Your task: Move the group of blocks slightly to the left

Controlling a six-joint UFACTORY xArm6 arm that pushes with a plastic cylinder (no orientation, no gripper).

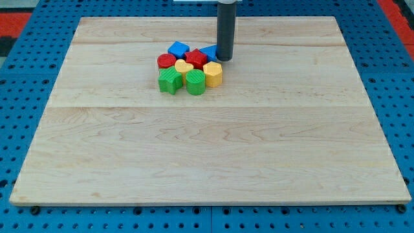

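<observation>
The group sits far of centre on the wooden board (207, 149): blue block (178, 48), second blue block (208, 53), red cylinder (166, 61), red block (196, 58), yellow heart (184, 67), yellow block (213, 73), green block (170, 81), green cylinder (195, 82). The rod's tip (224, 59) stands at the cluster's right edge, touching the second blue block. No fingers exist; a leftward push looks feasible.

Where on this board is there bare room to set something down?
Free: the wooden board below the green blocks to the view's bottom edge, plus both side stretches. Crowded: the cluster near the view's top centre, where my tip sits against the blue block at its right.
</observation>
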